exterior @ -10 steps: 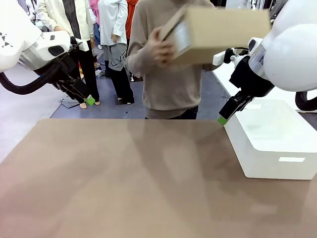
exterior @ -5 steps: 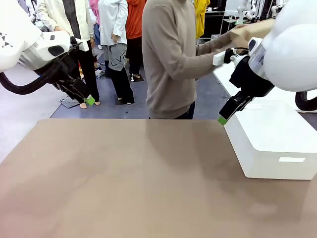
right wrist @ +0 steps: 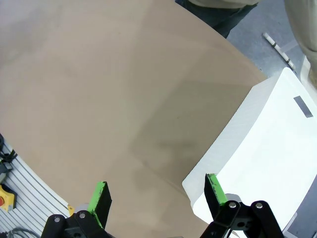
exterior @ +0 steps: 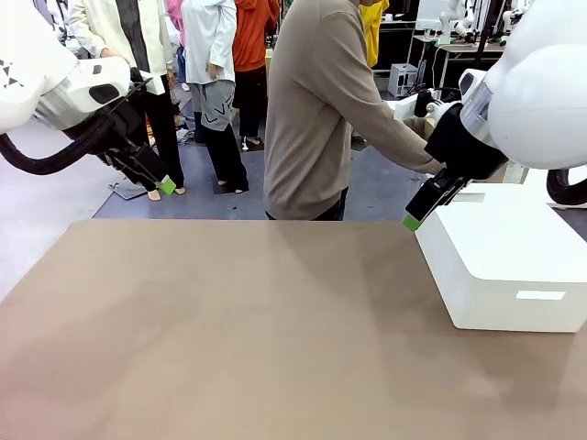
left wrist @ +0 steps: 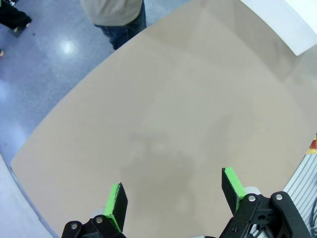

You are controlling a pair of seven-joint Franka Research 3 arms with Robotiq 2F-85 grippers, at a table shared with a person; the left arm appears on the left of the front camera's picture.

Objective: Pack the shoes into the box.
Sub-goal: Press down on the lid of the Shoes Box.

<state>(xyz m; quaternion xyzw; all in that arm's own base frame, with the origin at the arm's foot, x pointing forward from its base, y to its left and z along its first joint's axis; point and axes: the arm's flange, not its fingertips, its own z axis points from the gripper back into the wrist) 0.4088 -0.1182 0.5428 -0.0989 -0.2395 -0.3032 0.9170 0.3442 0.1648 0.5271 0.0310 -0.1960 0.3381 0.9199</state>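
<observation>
Hiding behind the right arm, person's hand, left tool (left wrist: 173, 196) and right tool (right wrist: 157, 194) both spread, holding nothing.

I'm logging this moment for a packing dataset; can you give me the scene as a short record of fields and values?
table: brown tabletop, bare across its middle
white box: white rectangular box resting on the table's right side
person: in a beige sweater at the far edge, turned and reaching toward the robot's right
left pincer: open, raised over the table
right pincer: open, raised near the white box's edge
packing progress: not started
</observation>
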